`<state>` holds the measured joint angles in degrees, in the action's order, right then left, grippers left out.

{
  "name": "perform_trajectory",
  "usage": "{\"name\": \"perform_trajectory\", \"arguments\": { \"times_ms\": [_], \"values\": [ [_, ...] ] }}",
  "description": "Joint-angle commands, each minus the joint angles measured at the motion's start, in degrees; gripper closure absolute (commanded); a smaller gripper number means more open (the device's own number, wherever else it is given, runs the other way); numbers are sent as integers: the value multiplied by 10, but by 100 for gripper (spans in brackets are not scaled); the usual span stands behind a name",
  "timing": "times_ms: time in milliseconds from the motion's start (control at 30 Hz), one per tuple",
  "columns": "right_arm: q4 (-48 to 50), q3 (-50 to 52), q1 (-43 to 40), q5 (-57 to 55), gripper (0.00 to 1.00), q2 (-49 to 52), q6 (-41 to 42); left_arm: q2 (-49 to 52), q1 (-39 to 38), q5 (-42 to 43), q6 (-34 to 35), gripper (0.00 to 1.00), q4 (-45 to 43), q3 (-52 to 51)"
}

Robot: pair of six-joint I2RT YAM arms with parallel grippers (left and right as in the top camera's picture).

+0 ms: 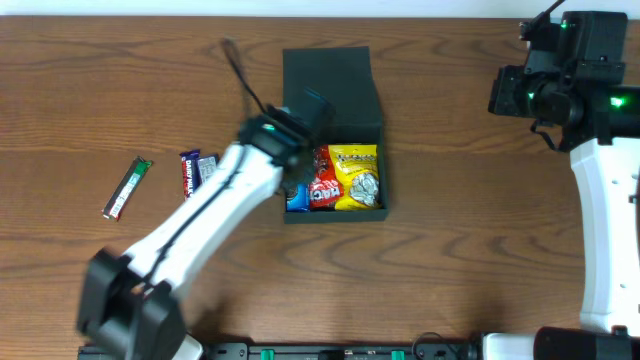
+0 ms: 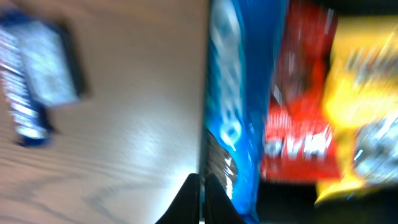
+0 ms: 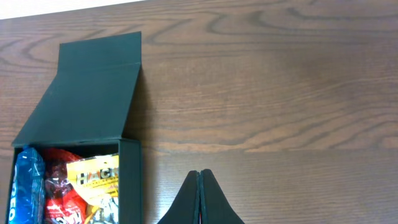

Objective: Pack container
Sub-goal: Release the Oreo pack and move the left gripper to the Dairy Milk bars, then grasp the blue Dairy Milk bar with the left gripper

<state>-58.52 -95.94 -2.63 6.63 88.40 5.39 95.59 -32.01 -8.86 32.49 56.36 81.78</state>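
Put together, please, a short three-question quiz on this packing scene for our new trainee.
1. True or false: the lid of the container is folded shut over the snacks.
2. Seen from overhead, which packet lies furthest left inside the container? A) yellow B) blue C) red
3. Fill in: the ___ gripper is above the container's edge, and the other is off to the side.

Key: 1 false, the lid lies open behind the box. 2 B, the blue packet. 3 left, the left gripper.
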Motion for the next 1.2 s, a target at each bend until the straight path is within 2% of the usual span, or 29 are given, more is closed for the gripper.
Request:
{"name": "perform_trajectory", "arguments": {
  "times_ms": [0,233,467,600,700,833,967,1167],
  "values": [
    [0,0,-5,3,98,-7,-1,-35,51,-72,-9,94,12,18],
    [0,0,-5,2,98,-7,-1,-16,168,-57,-24,94,3,-24],
    [0,0,-5,3,98,-7,3,16,214,-55,-24,94,-27,-67],
    [-3,0,-5,3,98,-7,3,16,253,-62,-80,94,-45,-67],
    [-5,0,-5,3,98,-7,3,17,277,-43,-81,94,-45,-69],
    [-4,0,-5,2,99,-7,3,18,293,-33,-84,94,-56,-90],
    [-3,0,-5,2,99,-7,3,18,294,-31,-119,94,-85,-127],
    [0,0,-5,2,98,-7,3,18,294,-10,-120,91,-123,-162]
  ]
}}
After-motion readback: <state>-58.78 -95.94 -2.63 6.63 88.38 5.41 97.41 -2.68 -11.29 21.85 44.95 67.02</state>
